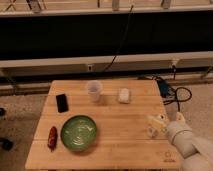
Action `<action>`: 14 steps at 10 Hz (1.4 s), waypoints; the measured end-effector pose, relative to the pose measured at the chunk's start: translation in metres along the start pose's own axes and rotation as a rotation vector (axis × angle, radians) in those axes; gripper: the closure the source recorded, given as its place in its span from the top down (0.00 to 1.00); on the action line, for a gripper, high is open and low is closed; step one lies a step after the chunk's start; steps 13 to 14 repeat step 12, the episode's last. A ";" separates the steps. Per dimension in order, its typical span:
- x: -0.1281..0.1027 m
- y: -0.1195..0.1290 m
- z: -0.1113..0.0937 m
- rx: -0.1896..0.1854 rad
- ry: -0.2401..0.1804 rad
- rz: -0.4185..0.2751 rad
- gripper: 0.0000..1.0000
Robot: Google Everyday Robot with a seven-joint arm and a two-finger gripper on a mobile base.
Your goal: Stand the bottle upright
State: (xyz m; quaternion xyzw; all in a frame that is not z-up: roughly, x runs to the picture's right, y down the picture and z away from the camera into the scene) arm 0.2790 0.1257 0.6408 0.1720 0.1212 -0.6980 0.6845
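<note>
My gripper is at the right edge of the desk point(115, 117), right of frame centre and a bit below it. It's a pale whitish-yellow blob with a lighter patch on top. Can't tell which way the bottle's long axis runs, where the cap points, or whether it's lying or tilted.

My end effector point(166, 126) is in the air over the desk's right edge, coming in from the lower right corner of the frame, white arm point(192, 147) behind it. It is wide open and doesn't have hold of the bottle.

Rest of the desk:
- clear cup point(93, 91), upright, upper middle
- small white block point(124, 95), just right of the cup
- black phone point(62, 102), flat, upper left
- green bowl point(78, 132), lower left
- red thing point(52, 137), just left of the bowl, near the left edge

All of these sit well apart from the gripper, with bare desk between the bowl and the gripper. Cables point(177, 94) lie on the floor off the desk's upper right corner.
</note>
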 end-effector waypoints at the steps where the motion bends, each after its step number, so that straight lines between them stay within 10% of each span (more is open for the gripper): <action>1: 0.000 0.001 -0.001 -0.003 -0.001 0.000 0.80; 14: -0.004 0.043 -0.027 -0.022 -0.049 0.085 0.80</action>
